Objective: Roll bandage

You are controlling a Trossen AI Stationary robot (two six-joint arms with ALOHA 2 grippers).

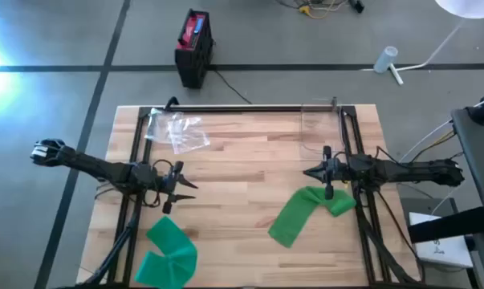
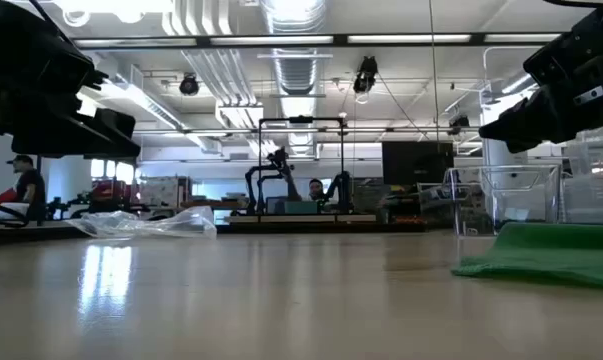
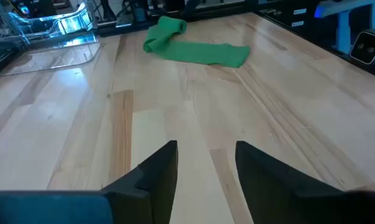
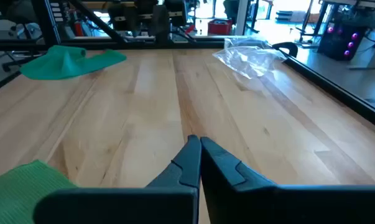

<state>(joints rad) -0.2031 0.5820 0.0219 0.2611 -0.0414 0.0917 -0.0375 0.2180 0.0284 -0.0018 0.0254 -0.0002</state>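
Right tool (image 1: 311,171) together, holding nothing, above the near bandage (image 1: 304,212). That strip lies bent, right end folded over, long axis diagonal toward the desk (image 1: 250,152) front. Left tool (image 1: 187,183) apart, empty. Second bandage (image 1: 167,252) folded at front-left edge. Bare desk between; bag (image 1: 180,131) at back left.

You've got two plain green bandages (image 1: 304,213) (image 1: 168,253) at 4 and 7 o'clock, light striped wood table (image 1: 242,160), clear plastic bag (image 1: 180,131) at 11, blk grippers (image 1: 183,186) (image 1: 312,170).
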